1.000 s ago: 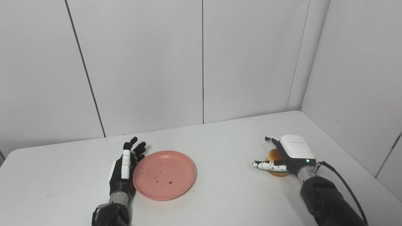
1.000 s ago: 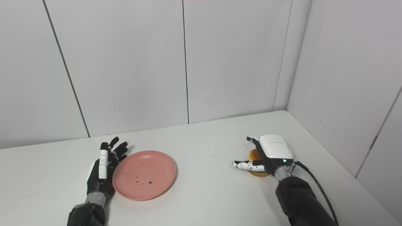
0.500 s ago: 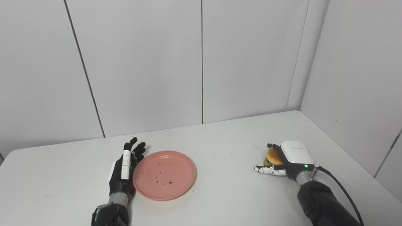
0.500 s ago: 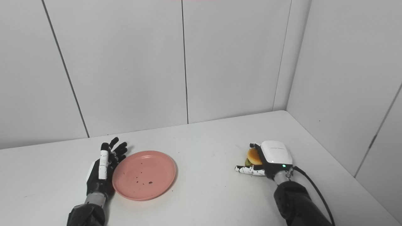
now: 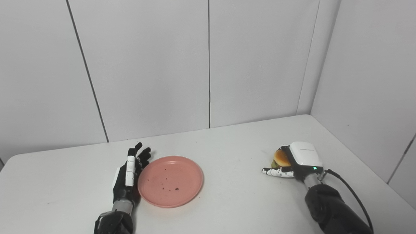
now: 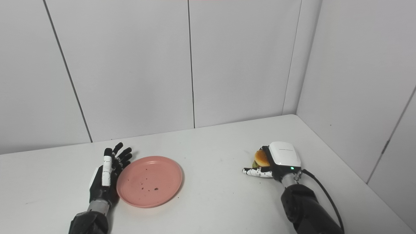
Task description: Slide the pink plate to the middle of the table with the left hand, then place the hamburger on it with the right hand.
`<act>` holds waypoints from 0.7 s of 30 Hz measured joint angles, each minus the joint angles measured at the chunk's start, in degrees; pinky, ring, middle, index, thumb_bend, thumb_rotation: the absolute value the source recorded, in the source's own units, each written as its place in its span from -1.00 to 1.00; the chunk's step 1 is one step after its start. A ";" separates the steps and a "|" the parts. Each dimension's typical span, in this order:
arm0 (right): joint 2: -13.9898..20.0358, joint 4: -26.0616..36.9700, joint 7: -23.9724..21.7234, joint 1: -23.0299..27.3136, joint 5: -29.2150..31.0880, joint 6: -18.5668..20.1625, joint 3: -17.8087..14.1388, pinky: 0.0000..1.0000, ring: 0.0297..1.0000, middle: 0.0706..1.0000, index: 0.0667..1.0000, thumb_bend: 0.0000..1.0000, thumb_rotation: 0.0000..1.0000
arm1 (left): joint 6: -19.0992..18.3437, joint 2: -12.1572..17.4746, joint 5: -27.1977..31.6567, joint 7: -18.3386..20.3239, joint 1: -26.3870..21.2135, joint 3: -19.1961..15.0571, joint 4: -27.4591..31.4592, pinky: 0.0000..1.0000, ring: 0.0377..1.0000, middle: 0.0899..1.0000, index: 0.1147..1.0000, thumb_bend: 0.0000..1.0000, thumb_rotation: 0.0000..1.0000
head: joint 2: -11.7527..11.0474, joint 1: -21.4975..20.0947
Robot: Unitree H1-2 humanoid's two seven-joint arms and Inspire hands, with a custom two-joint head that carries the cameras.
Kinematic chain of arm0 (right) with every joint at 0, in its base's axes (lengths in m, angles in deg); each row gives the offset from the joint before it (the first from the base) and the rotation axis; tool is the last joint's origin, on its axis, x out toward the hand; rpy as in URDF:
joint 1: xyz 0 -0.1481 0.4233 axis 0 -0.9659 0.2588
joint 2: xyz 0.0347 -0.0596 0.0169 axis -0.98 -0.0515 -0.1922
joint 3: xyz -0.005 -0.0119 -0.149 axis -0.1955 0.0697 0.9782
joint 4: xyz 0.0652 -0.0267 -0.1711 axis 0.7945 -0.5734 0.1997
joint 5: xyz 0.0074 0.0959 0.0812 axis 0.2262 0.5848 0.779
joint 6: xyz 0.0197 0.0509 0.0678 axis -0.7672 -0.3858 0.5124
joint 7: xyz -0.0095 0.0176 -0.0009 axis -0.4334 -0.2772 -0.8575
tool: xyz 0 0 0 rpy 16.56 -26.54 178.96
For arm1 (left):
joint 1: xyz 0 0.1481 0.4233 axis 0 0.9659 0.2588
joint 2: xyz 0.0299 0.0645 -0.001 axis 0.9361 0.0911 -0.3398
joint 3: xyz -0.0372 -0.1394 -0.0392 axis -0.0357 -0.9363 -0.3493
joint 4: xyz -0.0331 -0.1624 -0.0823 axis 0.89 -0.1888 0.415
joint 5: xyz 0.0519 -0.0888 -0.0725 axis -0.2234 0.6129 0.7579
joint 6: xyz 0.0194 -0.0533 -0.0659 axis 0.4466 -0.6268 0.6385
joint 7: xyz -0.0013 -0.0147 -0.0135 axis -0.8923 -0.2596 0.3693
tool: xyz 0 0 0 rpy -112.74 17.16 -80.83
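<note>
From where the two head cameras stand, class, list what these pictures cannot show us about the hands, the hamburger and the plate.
1. Hamburger: its right side and underside are hidden in both views by the right hand, so the hold can't be judged fully.
2. Left hand: seen edge-on beside the pink plate; whether it touches the rim is unclear.
3. Dark specks on the plate: too small to identify.
4. Both arms: cut off by the bottom edge.

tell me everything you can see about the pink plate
The pink plate is round and shallow with a low raised rim, matte like plastic. It lies flat on the white table, left of middle, holding only a few dark crumbs. The left hand, fingers open, stands edge-on against its left rim. The hamburger is far to its right.
</note>
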 measured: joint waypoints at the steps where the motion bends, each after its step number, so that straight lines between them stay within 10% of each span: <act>1: 0.11 0.15 0.00 -0.05 0.34 -0.02 0.07 -0.14 0.07 0.25 -0.07 0.41 0.30 | 0.00 0.00 0.00 0.00 0.00 -0.01 0.00 0.87 0.78 0.68 0.77 0.83 0.81 | 0.00 0.00; 21: 1.81 19.22 -10.48 -1.86 4.53 0.00 -0.30 -0.31 -0.20 -0.07 -0.12 0.29 0.06 | 0.07 -0.73 0.01 -0.07 -0.05 -0.03 -0.02 0.90 0.78 0.68 0.76 0.84 0.80 | -0.35 1.75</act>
